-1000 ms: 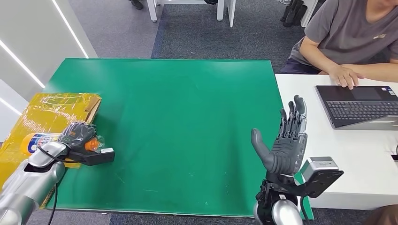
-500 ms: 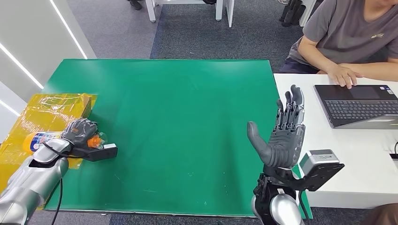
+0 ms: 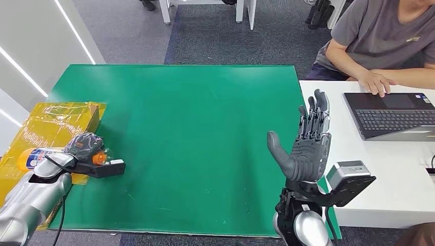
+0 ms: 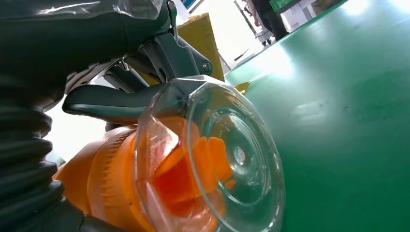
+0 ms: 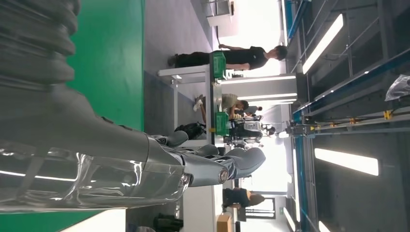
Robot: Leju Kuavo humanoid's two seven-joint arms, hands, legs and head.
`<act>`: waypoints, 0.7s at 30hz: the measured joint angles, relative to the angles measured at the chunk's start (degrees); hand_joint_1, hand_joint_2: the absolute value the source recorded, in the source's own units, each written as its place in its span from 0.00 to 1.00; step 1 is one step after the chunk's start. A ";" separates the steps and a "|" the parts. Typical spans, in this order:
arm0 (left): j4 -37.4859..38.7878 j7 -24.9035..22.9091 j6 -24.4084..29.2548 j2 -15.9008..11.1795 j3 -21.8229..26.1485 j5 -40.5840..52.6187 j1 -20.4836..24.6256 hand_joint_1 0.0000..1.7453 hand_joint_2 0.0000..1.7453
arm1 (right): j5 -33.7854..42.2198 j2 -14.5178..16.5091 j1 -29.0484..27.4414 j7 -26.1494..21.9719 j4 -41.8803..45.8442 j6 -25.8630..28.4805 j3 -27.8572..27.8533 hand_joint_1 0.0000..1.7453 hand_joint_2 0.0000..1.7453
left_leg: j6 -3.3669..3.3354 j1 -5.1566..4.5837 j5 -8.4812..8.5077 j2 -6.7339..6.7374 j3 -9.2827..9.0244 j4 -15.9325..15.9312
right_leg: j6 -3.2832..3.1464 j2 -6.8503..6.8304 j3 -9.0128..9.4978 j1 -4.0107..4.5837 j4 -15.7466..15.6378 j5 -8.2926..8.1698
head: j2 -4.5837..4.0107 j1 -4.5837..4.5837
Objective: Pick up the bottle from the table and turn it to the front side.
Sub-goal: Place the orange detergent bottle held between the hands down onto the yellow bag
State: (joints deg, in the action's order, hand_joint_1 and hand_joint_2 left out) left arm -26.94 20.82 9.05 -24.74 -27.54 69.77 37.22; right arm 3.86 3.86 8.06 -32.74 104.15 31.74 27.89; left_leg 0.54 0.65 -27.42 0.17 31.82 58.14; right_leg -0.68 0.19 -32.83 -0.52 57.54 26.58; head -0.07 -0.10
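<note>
We see the left hand (image 3: 84, 146) wrapped round the orange plastic bottle with a white-and-blue label and clear cap (image 3: 38, 156), gripping near its neck. The bottle lies on its side at the left edge of the green-topped bench (image 3: 195, 138), its body over the yellow tape-wrapped cardboard box (image 3: 54, 120) and its cap end pointing onto the bench. In the left wrist view the clear cap (image 4: 227, 159) sits close to the green surface, dark fingers (image 4: 116, 101) above it.

The right hand (image 3: 305, 148) is raised upright well right of the bottle, palm open, fingers spread, holding nothing.

Risks as we judge them: the grip sits near the neck, so the heavier body could sag or slip when lifted; the smooth plastic could roll in the fingers during the turn; the bottle's base could snag on the box edge.
</note>
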 joint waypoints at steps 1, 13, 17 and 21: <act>0.07 0.18 0.25 -0.03 -0.02 -0.07 -0.16 1.00 1.00 | 0.04 -0.01 0.05 0.02 0.00 -0.13 0.03 0.00 1.00 | 0.00 0.00 0.00 0.00 0.00 0.00 | 0.00 0.00 0.00 0.00 0.00 0.00 | 0.00 -0.01; 0.42 -0.31 0.86 0.61 -0.11 -0.18 -0.97 0.00 1.00 | 0.27 -0.06 0.58 -0.02 -0.01 -0.36 0.33 0.00 1.00 | 0.01 -0.01 0.01 -0.06 -0.01 0.00 | 0.00 -0.05 0.02 0.00 0.01 0.00 | 0.00 0.01; 0.45 0.71 0.89 0.73 -0.20 -0.03 -1.05 0.00 1.00 | 0.43 -0.13 0.58 -0.04 -0.05 -0.37 0.36 0.00 1.00 | 0.02 -0.01 0.01 -0.08 -0.01 0.00 | 0.00 -0.07 0.03 0.00 0.01 0.00 | 0.00 0.00; 0.45 1.22 2.26 0.77 -0.51 0.20 -1.32 0.00 1.00 | 0.56 -0.34 0.47 -0.39 -0.16 -0.46 0.39 0.00 1.00 | 0.03 -0.01 0.02 -0.11 -0.01 0.00 | 0.00 -0.10 0.03 -0.01 0.02 0.00 | 0.00 0.01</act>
State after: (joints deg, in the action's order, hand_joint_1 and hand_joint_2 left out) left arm -26.49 22.04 11.31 -23.97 -28.05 69.96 35.90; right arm 4.43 3.52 8.53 -33.14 104.00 31.28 28.28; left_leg 0.57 0.64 -27.40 0.06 31.81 58.13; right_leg -0.68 0.09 -32.80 -0.53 57.55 26.58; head -0.07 -0.10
